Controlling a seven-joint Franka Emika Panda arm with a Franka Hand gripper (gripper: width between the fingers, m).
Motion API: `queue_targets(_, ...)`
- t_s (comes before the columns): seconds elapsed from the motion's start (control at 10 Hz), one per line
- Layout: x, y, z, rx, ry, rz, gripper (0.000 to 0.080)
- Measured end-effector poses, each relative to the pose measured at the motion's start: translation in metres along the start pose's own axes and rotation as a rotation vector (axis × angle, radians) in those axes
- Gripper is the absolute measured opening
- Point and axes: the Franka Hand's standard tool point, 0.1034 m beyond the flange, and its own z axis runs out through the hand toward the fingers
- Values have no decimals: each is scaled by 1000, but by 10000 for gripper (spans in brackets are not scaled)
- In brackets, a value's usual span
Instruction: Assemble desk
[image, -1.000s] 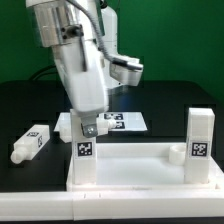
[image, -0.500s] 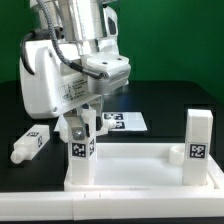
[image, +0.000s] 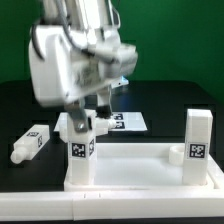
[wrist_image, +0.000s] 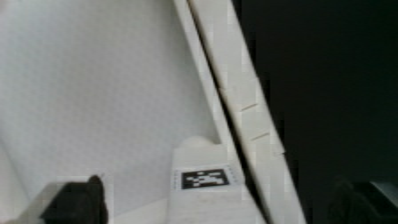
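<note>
Two legs upright at corners of the panel (image: 135, 170) — the worked leg (image: 81, 150) on the exterior view's left, just under the gripper (image: 86, 122), the second leg (image: 200, 140) on its right. With jaws spread, gripping nothing, rise straight up without brushing the worked leg; then go for the loose leg (image: 30, 143) beside the panel.

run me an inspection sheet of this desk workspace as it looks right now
surface: black table, marker board lying flat on it
job's things: desk panel at the front; upright leg at its corner on the exterior view's left, other upright leg on the right; loose leg lying on the table
clutter: nothing seen
grippers: gripper open, at the top of the upright leg
cables: cannot tell, arm blurred
surroundings: green backdrop
</note>
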Motion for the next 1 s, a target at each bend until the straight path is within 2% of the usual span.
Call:
queue_targets(0.1, -7, 6, -2, -16, -8, -11, 640)
queue_targets(0.5, -7, 9, 3, -21, -4, -19, 649)
queue_targets(0.6, -13, 16, 5, -32, 0, -68, 649)
queue_targets(0.7, -19, 37, 10, -52, 1, -129, 649)
queue_targets(0.8, -17, 67, 22, -66, 20, -166, 649)
queue_targets(0.9, -16, 86, 29, -99, 29, -181, 649)
queue_targets(1.0, -19, 88, 31, -105, 30, -163, 649)
